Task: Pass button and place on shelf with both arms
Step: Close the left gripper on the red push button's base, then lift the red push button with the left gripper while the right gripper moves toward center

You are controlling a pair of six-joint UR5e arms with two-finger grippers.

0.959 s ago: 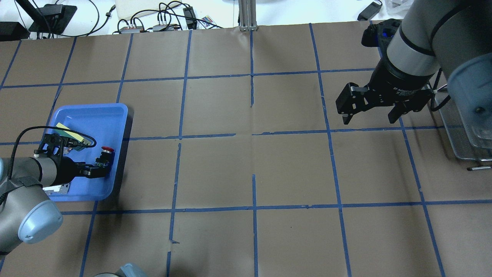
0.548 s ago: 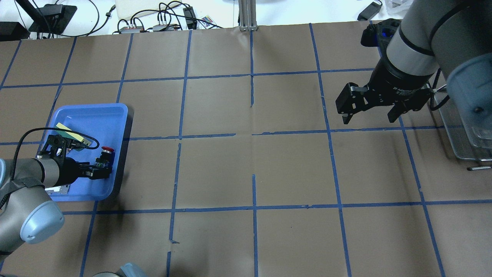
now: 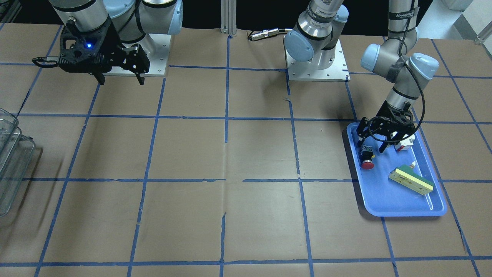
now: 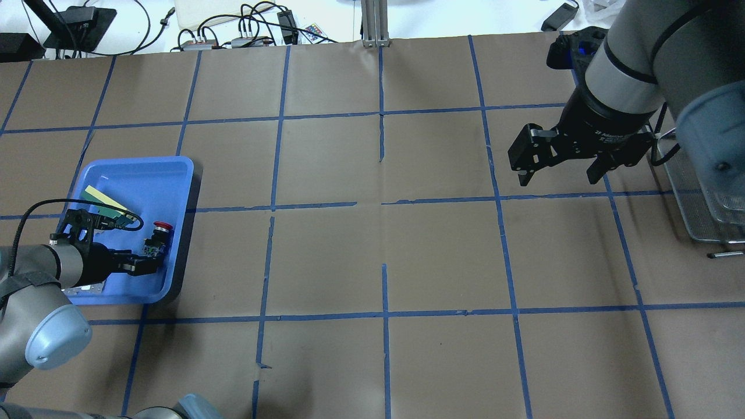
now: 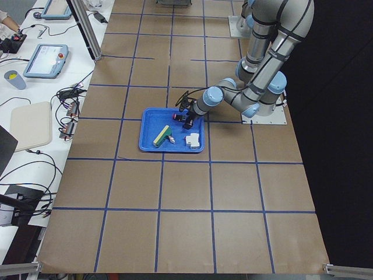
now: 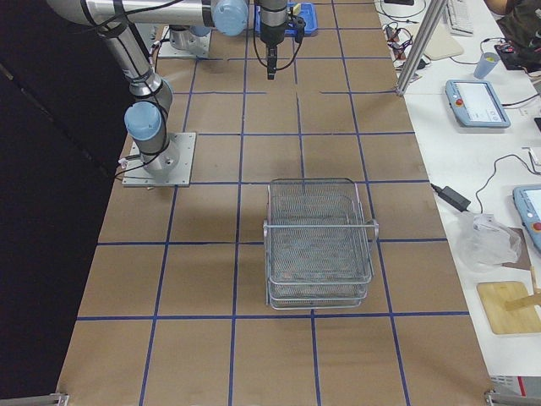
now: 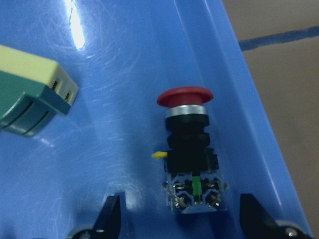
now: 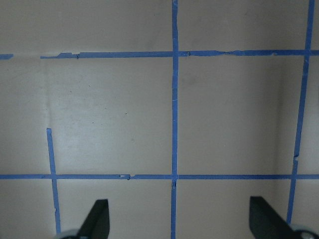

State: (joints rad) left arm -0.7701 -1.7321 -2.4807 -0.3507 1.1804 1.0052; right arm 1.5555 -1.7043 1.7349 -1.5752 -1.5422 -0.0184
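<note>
So, the left pincer point(image 7: 182, 216) has eased back a touch, spread wide either side of the button point(image 7: 185, 149), which lies ungripped in the blue tray point(image 7: 124, 74). It's probably lining up the grab. Right pincer point(image 4: 559, 174) hangs wide over the counter point(image 4: 372, 256).

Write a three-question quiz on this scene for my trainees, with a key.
1. True or false: the button lies in the blue tray.
2. The left gripper has its fingers: A. shut on the button; B. open, either side of it.
3. Fill in: the right gripper hovers open over the ___.
Key: 1 true; 2 B; 3 table.
</note>
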